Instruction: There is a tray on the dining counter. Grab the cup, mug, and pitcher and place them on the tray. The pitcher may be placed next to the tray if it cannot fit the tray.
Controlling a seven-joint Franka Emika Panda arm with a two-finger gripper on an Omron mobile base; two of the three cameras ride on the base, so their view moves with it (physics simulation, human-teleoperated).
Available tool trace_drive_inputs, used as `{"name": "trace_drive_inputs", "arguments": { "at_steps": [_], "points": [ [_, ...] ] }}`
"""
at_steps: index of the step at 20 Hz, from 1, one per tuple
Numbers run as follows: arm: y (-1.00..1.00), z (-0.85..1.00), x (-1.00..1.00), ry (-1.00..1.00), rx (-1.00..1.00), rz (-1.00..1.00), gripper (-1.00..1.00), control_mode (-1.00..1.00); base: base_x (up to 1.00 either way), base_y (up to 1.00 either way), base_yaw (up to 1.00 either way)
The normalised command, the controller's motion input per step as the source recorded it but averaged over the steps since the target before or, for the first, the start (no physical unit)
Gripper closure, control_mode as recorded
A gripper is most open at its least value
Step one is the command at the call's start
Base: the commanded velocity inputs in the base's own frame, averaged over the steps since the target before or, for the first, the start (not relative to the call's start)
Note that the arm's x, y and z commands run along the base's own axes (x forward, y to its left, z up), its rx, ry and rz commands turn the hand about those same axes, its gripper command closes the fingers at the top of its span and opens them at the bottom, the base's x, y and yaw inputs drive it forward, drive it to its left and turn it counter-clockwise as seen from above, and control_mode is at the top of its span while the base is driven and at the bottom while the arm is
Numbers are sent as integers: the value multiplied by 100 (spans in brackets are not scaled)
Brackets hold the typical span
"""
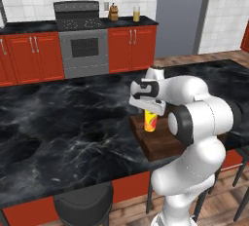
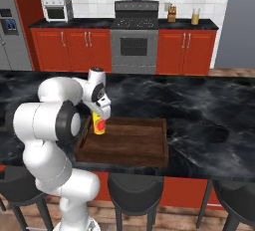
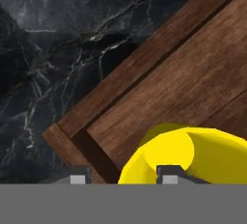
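Observation:
The yellow cup (image 1: pixel 150 121) (image 2: pixel 99 126) (image 3: pixel 193 158), with its red-orange mark, stands upright in the far-left corner of the dark wooden tray (image 1: pixel 163 144) (image 2: pixel 132 143) (image 3: pixel 183 83) on the dining counter (image 1: pixel 63 122) (image 2: pixel 199 105). My gripper (image 1: pixel 149 109) (image 2: pixel 99 117) (image 3: pixel 124 177) hangs straight over the cup, pointing down, its fingers spread apart at the cup's rim. The pitcher (image 1: pixel 136 13) (image 2: pixel 195 17), clear glass with orange-yellow below, stands on the far worktop right of the stove. The mug is out of view.
Black stools (image 1: pixel 82 205) (image 2: pixel 137 190) line the counter's near edge. A stove (image 1: pixel 82 45) (image 2: pixel 134 41) sits between red cabinets at the back, with a brown block (image 1: pixel 113 11) (image 2: pixel 172 13) beside the pitcher. A microwave (image 2: pixel 56 8) stands at the back left.

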Motion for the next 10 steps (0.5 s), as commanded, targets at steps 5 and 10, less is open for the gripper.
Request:
{"name": "trace_drive_inputs", "arguments": {
  "at_steps": [5,10],
  "points": [
    [0,1,-36,-5,-1,-14,-100,-100,0,0,0],
    [5,8,-42,-5,0,-13,-100,-100,0,0,0]
  ]
}}
